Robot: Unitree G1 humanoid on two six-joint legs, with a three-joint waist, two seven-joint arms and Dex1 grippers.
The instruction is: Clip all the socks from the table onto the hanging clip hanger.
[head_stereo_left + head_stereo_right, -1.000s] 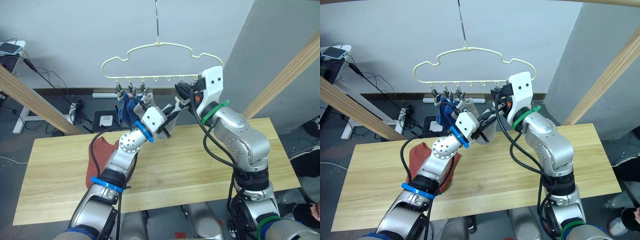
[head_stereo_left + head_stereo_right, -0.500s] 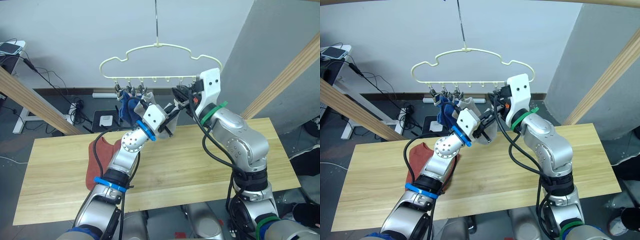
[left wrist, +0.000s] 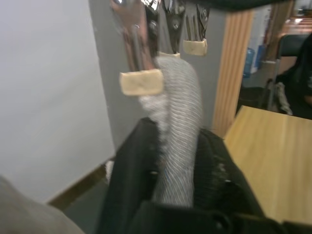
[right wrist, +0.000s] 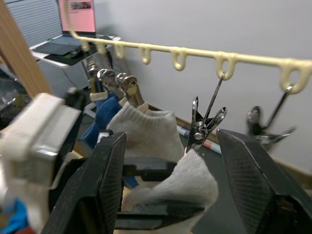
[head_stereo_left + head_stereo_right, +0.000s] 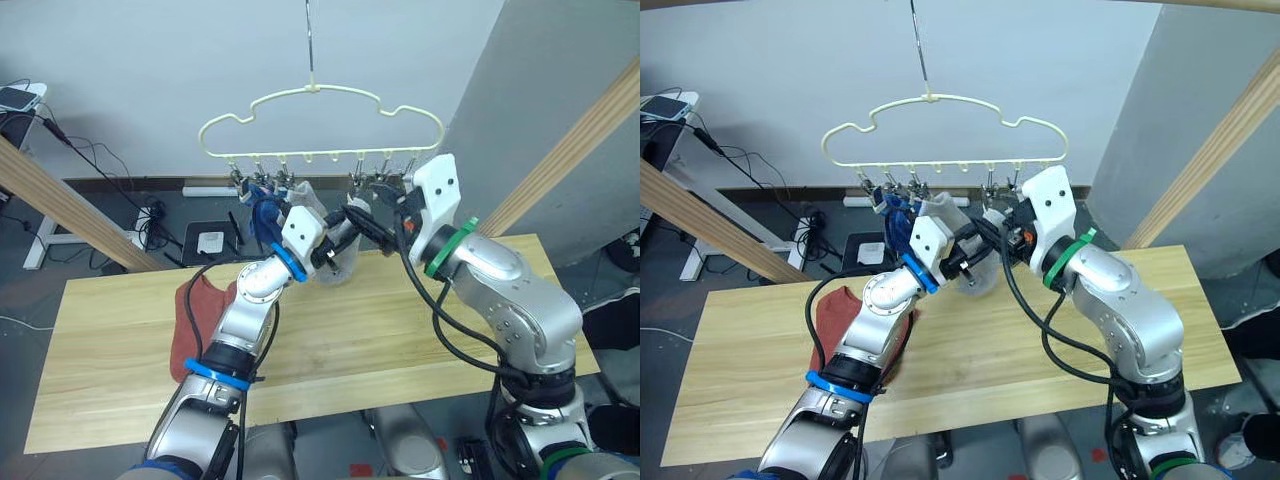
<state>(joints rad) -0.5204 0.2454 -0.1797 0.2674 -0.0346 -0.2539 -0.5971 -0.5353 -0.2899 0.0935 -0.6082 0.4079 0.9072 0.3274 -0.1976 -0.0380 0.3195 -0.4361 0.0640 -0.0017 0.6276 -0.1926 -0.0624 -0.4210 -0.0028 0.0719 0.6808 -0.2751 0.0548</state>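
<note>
Now grey sock (image 3: 176, 141) pinched in left end effector (image 3: 178, 161), seemingly under clip (image 4: 204, 124).

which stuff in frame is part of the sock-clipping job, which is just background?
Job:
clip hanger
grey sock held by the left gripper
clipped grey sock
clipped blue socks
rust-red sock on the table
right gripper, open beside a free clip

Background:
wooden poles
cables on the floor
laptop
</note>
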